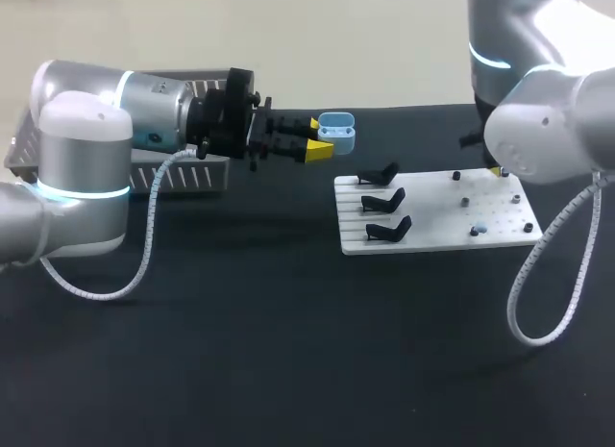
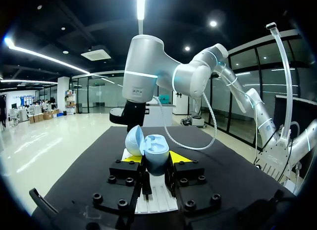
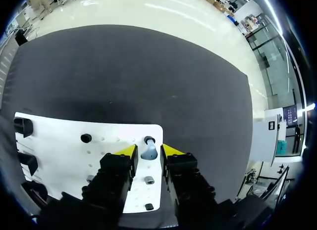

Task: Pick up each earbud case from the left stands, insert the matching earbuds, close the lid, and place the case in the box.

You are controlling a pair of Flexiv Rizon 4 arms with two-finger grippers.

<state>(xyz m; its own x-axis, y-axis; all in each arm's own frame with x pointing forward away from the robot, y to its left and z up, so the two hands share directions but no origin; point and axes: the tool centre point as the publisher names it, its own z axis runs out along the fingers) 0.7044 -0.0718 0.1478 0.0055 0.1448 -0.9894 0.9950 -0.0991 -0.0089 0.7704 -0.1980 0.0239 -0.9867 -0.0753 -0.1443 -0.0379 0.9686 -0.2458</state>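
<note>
My left gripper (image 1: 317, 139) is shut on a light blue earbud case (image 1: 336, 132) and holds it in the air, left of and above the white board (image 1: 432, 231). The left wrist view shows the case (image 2: 156, 161) upright between the fingers, its lid (image 2: 133, 141) swung open. My right gripper (image 3: 148, 151) hangs low over the board's (image 3: 59, 151) far right corner. A light blue earbud (image 3: 148, 152) stands on a peg between its yellow tips, with a slim gap on each side. From the head camera, the right arm hides that gripper almost entirely.
Three black stands (image 1: 384, 202) line the board's left part, with nothing on them. Small dark pegs (image 1: 464, 202) dot its right part. A grey wire basket (image 1: 183, 173) sits at the back left, behind my left arm.
</note>
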